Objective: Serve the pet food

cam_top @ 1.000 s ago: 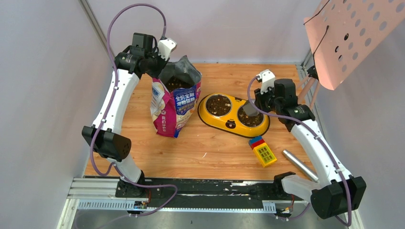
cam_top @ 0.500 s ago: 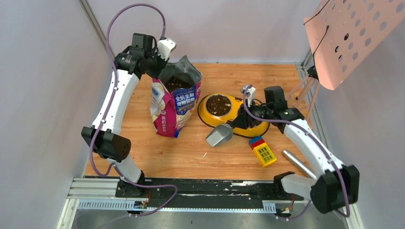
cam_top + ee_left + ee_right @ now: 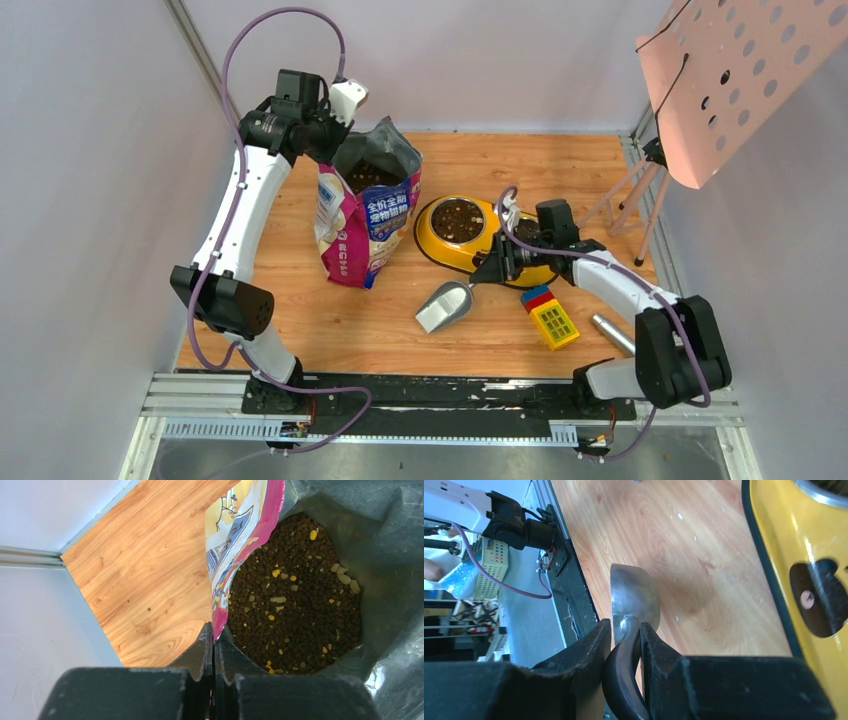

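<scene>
Your stock at this moment:

- Left gripper [image 3: 214, 645]: you have it pinched tight on the far-left rim of the bag [image 3: 365, 215]; the pink foil edge sits between the two fingers, and the mouth gapes open.
- Bag: it stands upright on the left half of the table [image 3: 400, 335], its printed face to the near right.
- Pet food [image 3: 295, 610]: dark brown pellets with a few yellow and pale bits fill the bottom of the bag. You also have a portion in the left bowl of the feeder [image 3: 437, 243].
- Feeder: yellow, two bowls, just right of the bag. Your right arm covers most of the right bowl.
- Right gripper [image 3: 624, 630]: you have it clamped on the dark handle of the scoop [image 3: 444, 306].
- Scoop: grey metal, low over the wood just near of the feeder, mouth toward the near left. It is not touching the table.
- Toy block [image 3: 550, 315]: yellow, blue and red, near right of the feeder.
- Metal cylinder [image 3: 612, 333]: lying to the block's right.
</scene>
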